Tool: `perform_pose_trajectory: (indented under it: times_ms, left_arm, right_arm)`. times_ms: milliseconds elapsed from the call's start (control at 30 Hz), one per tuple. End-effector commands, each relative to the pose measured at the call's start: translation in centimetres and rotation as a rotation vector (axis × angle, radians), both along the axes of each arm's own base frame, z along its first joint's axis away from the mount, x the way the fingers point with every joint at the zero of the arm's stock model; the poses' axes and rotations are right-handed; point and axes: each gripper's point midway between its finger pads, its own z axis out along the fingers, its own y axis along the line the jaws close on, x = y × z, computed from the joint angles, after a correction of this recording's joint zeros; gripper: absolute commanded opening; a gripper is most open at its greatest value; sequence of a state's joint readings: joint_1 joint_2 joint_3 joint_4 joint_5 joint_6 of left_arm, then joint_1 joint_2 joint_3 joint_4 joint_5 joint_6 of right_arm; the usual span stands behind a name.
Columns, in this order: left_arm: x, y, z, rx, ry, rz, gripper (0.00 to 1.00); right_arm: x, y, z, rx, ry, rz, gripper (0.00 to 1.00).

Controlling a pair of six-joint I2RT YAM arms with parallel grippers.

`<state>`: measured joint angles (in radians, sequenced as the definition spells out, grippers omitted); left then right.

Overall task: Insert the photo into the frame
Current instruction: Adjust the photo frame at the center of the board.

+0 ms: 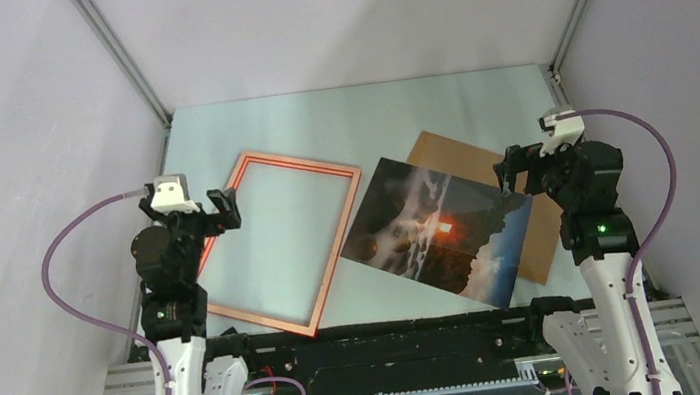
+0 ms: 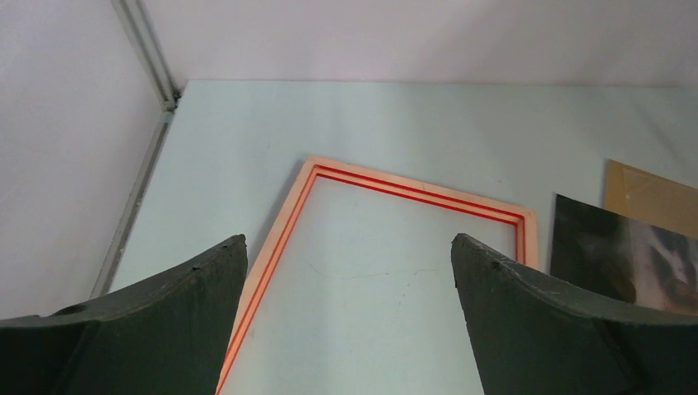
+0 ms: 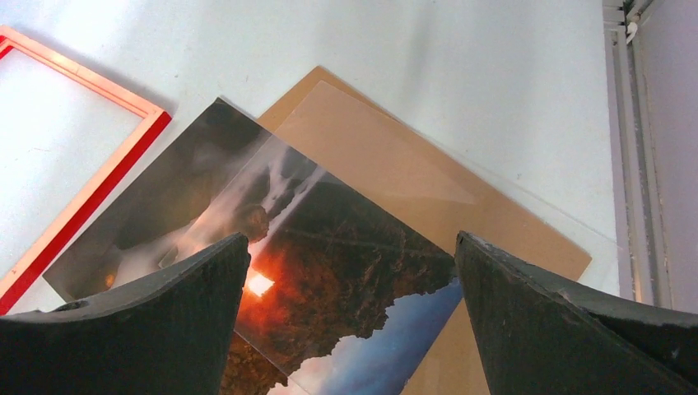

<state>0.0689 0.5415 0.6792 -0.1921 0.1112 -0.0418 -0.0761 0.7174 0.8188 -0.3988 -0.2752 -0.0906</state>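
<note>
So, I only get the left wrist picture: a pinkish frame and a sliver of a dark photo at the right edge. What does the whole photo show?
Observer: The photo shows dark rock, white mist and a glowing orange sun, with blue sky at its right end.
Visitor: And the brown corner behind it?
Observer: That is a brown board. The photo lies partly on top of it.
Visitor: Is the other arm holding anything?
Observer: No. The right gripper is open and empty, above the photo's far right corner.
</note>
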Motion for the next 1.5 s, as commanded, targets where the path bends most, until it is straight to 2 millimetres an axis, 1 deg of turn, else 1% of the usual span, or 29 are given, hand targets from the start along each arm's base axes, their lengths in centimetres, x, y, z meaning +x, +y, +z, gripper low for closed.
perform_pose_trajectory:
  times_ms: [0,167,233,400,467,500,533,567,600,633,667,700,733,767,800,833,867,900,933,967,1000,1033,1067,1100,1133,1167,1367,1400,1467]
  left_arm:
    - [-0.6,-1.5,2.1,0.024,-0.043,-0.096,0.98]
    - [0.4,-2.9,0.1,-0.005,0.045,-0.170,0.98]
    - [0.8,-4.0,-1.0,0.013,0.086,-0.197,0.98]
    - [1.5,-7.6,-3.8,0.100,0.183,-0.269,0.98]
    - [2.2,-8.6,-5.1,0.101,0.239,-0.281,0.98]
    - [2.7,-8.8,-6.2,0.105,0.281,-0.275,0.98]
    - [2.9,-9.8,-7.5,0.109,0.324,-0.297,0.98]
    - [3.1,-10.1,-8.2,0.119,0.348,-0.299,0.98]
    - [3.1,-11.3,-9.3,0.132,0.384,-0.331,0.98]
    - [3.2,-11.6,-9.6,0.143,0.397,-0.332,1.00]
    - [3.1,-12.9,-10.8,0.142,0.438,-0.354,0.99]
    - [3.2,-13.4,-11.0,0.147,0.451,-0.357,0.97]
    - [3.1,-14.5,-12.1,0.154,0.488,-0.379,0.96]
    - [3.2,-15.0,-12.2,0.156,0.500,-0.386,0.95]
    - [3.1,-16.0,-13.5,0.168,0.540,-0.408,0.95]
    - [3.0,-16.8,-13.5,0.178,0.549,-0.423,0.94]
    - [3.1,-17.3,-14.8,0.189,0.592,-0.427,0.93]
    - [3.0,-18.0,-14.9,0.195,0.603,-0.438,0.92]
    - [3.1,-18.3,-16.2,0.200,0.645,-0.436,0.91]
    - [3.2,-18.8,-16.3,0.203,0.657,-0.444,0.90]
    - [3.2,-19.0,-17.6,0.213,0.700,-0.443,0.89]
    - [3.4,-19.5,-17.7,0.220,0.707,-0.446,0.88]
    - [3.3,-19.7,-18.9,0.234,0.743,-0.445,0.87]
    - [3.5,-20.1,-19.0,0.239,0.748,-0.451,0.86]
    - [3.5,-20.2,-20.1,0.252,0.782,-0.449,0.85]
    - [3.8,-20.6,-20.2,0.248,0.787,-0.452,0.84]
    - [4.1,-22.4,-22.9,0.262,0.878,-0.478,0.79]
    - [4.3,-22.8,-22.8,0.265,0.874,-0.481,0.77]
    - [4.4,-23.0,-23.3,0.277,0.889,-0.475,0.74]
  right_arm:
    - [-0.1,0.6,1.0,-0.005,-0.042,0.040,1.00]
    - [0.0,0.9,0.5,-0.002,-0.022,0.056,1.00]
    - [0.1,0.9,0.4,-0.002,-0.018,0.057,1.00]
    - [0.3,1.1,-0.2,-0.001,-0.001,0.065,1.00]
    - [0.5,1.2,-0.5,0.001,0.008,0.070,1.00]
    - [0.5,1.3,-0.8,0.002,0.018,0.073,1.00]
    - [0.7,1.3,-1.0,0.003,0.025,0.075,1.00]
    - [0.7,1.4,-1.2,0.004,0.029,0.076,1.00]
    - [0.8,1.4,-1.4,0.005,0.038,0.077,1.00]
    - [0.9,1.3,-1.5,0.005,0.043,0.076,1.00]
    - [1.0,1.3,-1.7,0.005,0.050,0.074,1.00]
    - [1.0,1.3,-1.8,0.005,0.054,0.072,1.00]
    - [1.1,1.2,-2.0,0.004,0.058,0.072,1.00]
    - [1.1,1.2,-2.0,0.004,0.060,0.069,1.00]
    - [1.2,1.1,-2.2,0.004,0.063,0.068,1.00]
    - [1.2,1.0,-2.2,0.004,0.065,0.066,1.00]
    - [1.2,1.0,-2.3,0.005,0.066,0.065,1.00]
    - [1.1,0.9,-2.3,0.007,0.067,0.064,1.00]
    - [1.1,0.9,-2.4,0.009,0.067,0.064,1.00]
    - [1.1,0.8,-2.4,0.012,0.068,0.064,1.00]
    - [1.1,0.7,-2.4,0.013,0.070,0.061,1.00]
    - [1.1,0.7,-2.4,0.014,0.070,0.063,1.00]
    - [1.1,0.7,-2.5,0.016,0.072,0.061,1.00]
    - [1.1,0.7,-2.5,0.017,0.072,0.063,1.00]
    - [1.1,0.6,-2.5,0.018,0.072,0.062,1.00]
    - [1.1,0.6,-2.5,0.018,0.072,0.064,1.00]
    - [1.0,0.7,-2.6,0.020,0.076,0.067,1.00]
    - [1.1,0.6,-2.6,0.020,0.077,0.067,1.00]
    - [1.0,0.6,-2.7,0.020,0.079,0.069,1.00]
